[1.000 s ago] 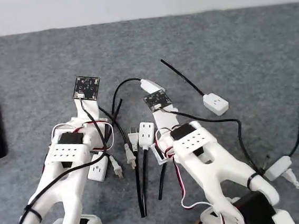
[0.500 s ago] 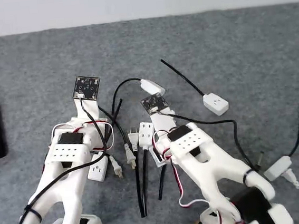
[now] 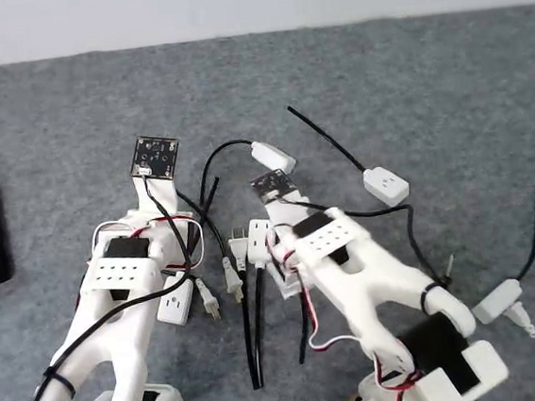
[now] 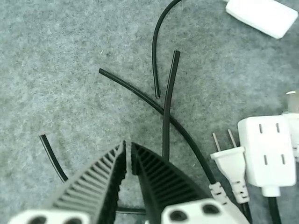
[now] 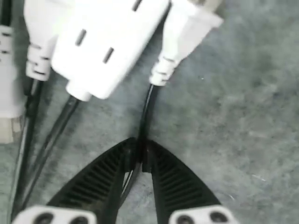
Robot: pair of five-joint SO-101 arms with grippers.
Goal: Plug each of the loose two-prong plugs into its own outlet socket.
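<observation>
White two-prong plug [image 5: 187,29] lies mid-tabletop just beside the outlet socket [image 5: 100,44], its long axis straight ahead of the right gripper [image 5: 138,153], whose jaws pinch its black cord [image 5: 146,109]. The left gripper [image 4: 129,151], jaws nearly together on nothing, hangs farther off. The right wrist view shows that pinch; in the high view the arm covers it.

A white outlet socket [image 4: 266,149] with 2 slot pairs lies flat; a white 2-prong plug [image 4: 229,161] lies just beside it, prongs bare; a second plug [image 5: 187,28] at its other side trails a black cord [image 5: 147,112].
</observation>
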